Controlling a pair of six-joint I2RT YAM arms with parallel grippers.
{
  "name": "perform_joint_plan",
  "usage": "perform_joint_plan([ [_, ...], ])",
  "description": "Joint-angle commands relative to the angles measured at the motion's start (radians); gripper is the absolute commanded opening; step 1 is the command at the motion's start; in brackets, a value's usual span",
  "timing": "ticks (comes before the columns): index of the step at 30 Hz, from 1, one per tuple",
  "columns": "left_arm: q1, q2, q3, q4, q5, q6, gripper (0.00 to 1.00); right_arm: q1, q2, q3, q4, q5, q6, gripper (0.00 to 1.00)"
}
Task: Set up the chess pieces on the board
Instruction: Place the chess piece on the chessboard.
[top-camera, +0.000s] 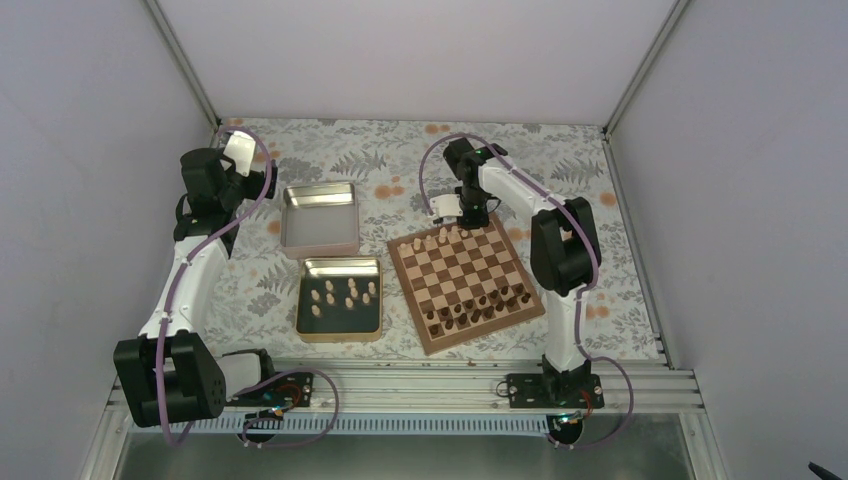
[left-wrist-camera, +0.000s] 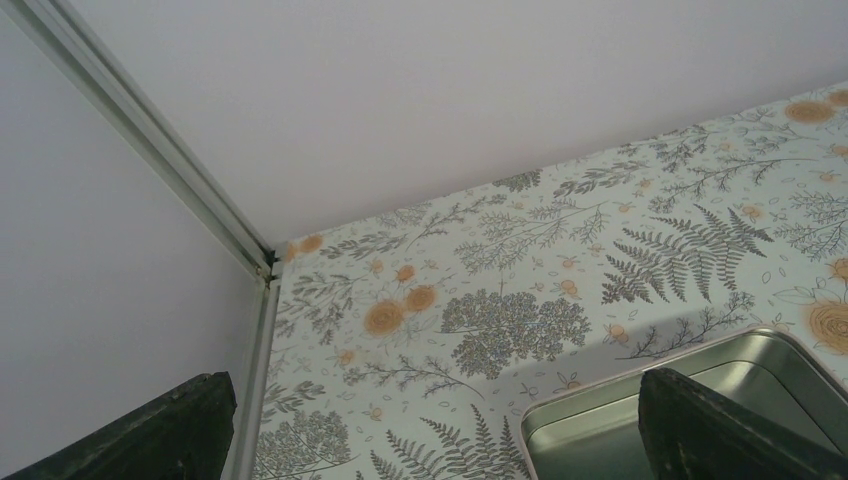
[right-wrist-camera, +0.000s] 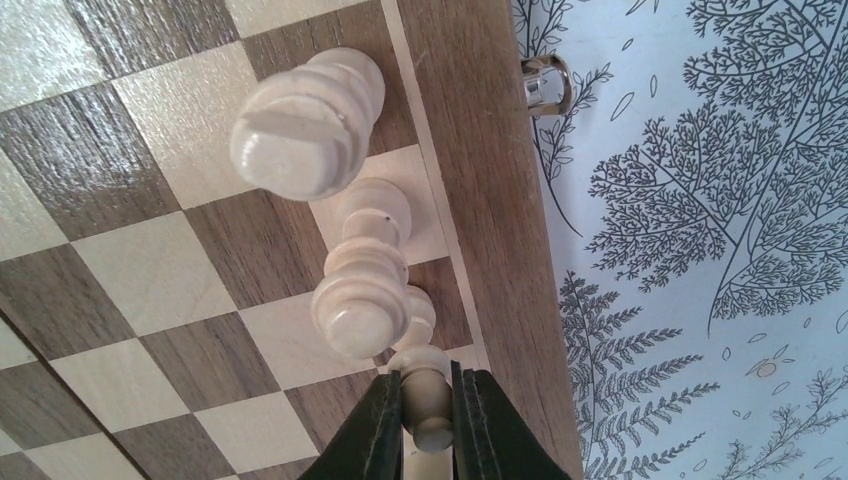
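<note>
Top view looks down; right wrist view hugs the board (top-camera: 470, 268) (shared).

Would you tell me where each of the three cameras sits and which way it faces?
Top external: above and behind the arms, looking down on the table; both arms and the board show.
Left wrist: well above the table, facing its far left corner; the open left gripper frames a silver tin.
Right wrist: close above the board's far edge; the right gripper is shut on a pale chess piece.
Shared: top and right wrist both show the board.
</note>
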Motion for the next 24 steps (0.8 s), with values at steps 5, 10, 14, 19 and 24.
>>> perform_joint_plan([
  [5, 0.006, -0.003, 0.011, 0.006, 0.009, 0.002, 1.0, 0.007, 0.01, -0.003, 0.008, 0.021, 0.005, 0.14],
  [10, 0.006, -0.005, 0.01, 0.008, 0.008, 0.002, 1.0, 0.008, 0.001, 0.004, 0.015, 0.02, 0.005, 0.17],
  [14, 0.006, -0.007, 0.01, 0.008, 0.008, 0.002, 1.0, 0.007, 0.001, 0.016, 0.004, 0.014, 0.008, 0.18],
  [19, 0.006, -0.007, 0.01, 0.007, 0.007, 0.002, 1.0, 0.007, 0.0, 0.035, -0.013, -0.002, 0.007, 0.19],
  [24, 0.006, -0.009, 0.01, 0.008, 0.009, 0.002, 1.0, 0.008, -0.004, 0.05, -0.033, -0.003, 0.008, 0.2],
])
